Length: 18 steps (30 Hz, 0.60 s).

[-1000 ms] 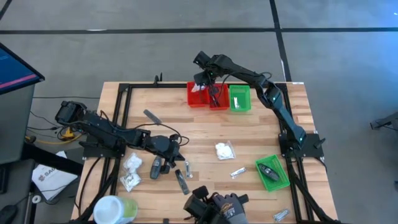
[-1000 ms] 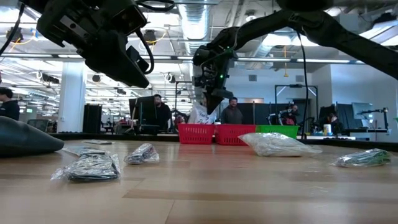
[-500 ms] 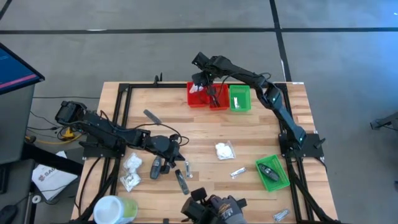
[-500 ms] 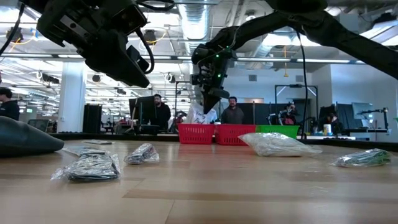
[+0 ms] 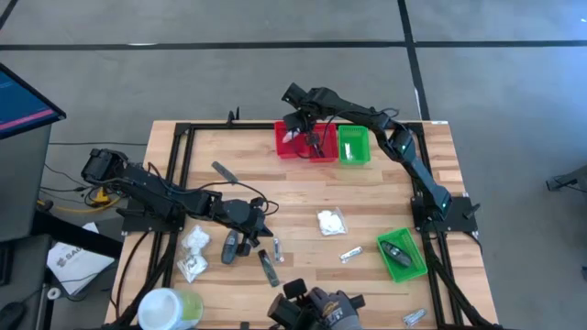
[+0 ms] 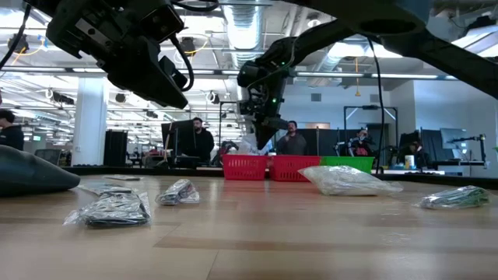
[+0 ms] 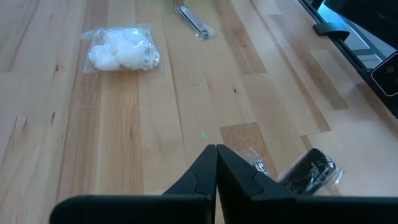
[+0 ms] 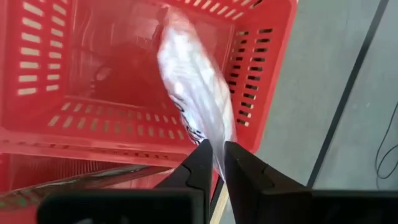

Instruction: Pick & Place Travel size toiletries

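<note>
A crinkly clear-plastic packet [image 8: 193,93] with white contents is pinched between the slightly parted fingers of the right gripper [image 8: 215,163] and hangs over the slotted red plastic bin [image 8: 255,62] at the table's far edge. Dark print shows near its lower end, apparently too blurred to read. The left gripper [image 7: 216,163] is pressed together, empty, above the butcher-block table [image 7: 137,124].
</note>
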{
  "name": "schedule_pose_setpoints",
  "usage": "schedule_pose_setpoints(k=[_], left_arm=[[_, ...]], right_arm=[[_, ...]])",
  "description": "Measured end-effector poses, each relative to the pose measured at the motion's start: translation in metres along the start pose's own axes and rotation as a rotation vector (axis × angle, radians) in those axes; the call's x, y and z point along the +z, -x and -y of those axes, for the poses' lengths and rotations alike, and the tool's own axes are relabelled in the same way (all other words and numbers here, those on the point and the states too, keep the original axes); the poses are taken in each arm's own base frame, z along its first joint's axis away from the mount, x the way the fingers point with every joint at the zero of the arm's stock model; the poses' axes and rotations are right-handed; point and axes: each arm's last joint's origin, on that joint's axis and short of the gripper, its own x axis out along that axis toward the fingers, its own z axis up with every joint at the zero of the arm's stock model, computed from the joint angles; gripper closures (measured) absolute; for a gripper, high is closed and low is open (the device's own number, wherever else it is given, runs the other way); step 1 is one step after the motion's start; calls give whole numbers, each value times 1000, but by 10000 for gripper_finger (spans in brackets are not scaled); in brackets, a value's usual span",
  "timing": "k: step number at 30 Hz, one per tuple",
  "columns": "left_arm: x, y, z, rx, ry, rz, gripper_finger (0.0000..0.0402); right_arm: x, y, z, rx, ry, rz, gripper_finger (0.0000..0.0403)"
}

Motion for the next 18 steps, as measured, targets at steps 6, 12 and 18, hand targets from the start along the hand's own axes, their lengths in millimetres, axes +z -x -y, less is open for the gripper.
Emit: schedule_pose_setpoints(k=[6,12,18], left_arm=[[0,0,0,0,0,1,401],[0,0,0,0,0,1,401],[0,0,0,0,0,0,401]], right_arm=[[3,0,3,-32,-29,24,335],[7,1,9,-90,-68,69,295],[10,1,12,-126,-108,100,273]])
